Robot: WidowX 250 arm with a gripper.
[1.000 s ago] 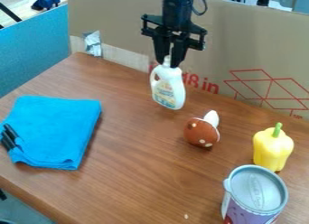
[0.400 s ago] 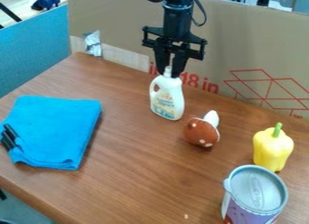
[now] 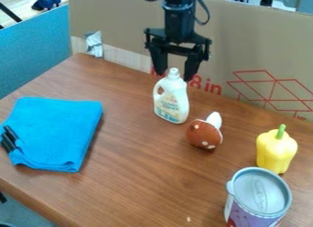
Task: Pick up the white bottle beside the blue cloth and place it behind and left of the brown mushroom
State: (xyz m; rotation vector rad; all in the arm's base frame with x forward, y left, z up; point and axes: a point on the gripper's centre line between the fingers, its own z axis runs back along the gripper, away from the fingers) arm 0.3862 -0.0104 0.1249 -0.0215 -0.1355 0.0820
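The black gripper (image 3: 175, 76) hangs at the upper middle, open, with one finger on each side of the cap of a white bottle (image 3: 172, 100). The bottle stands upright on the wooden table and has a handle on its left side and a printed label. Just to the bottle's lower right lies a brown toy (image 3: 203, 134) with white spots and a white tip. Farther right stands a yellow toy pepper (image 3: 276, 149) with a green stem.
A lidded can (image 3: 259, 198) stands at the front right. A folded blue cloth (image 3: 56, 132) with black clips lies at the left of the table (image 3: 137, 175). Behind the gripper rises a cardboard wall (image 3: 245, 43); a blue panel (image 3: 34, 50) stands at the left.
The gripper came down with the bottle, which now rests on the table. Its fingers have spread apart and let go of the cap.
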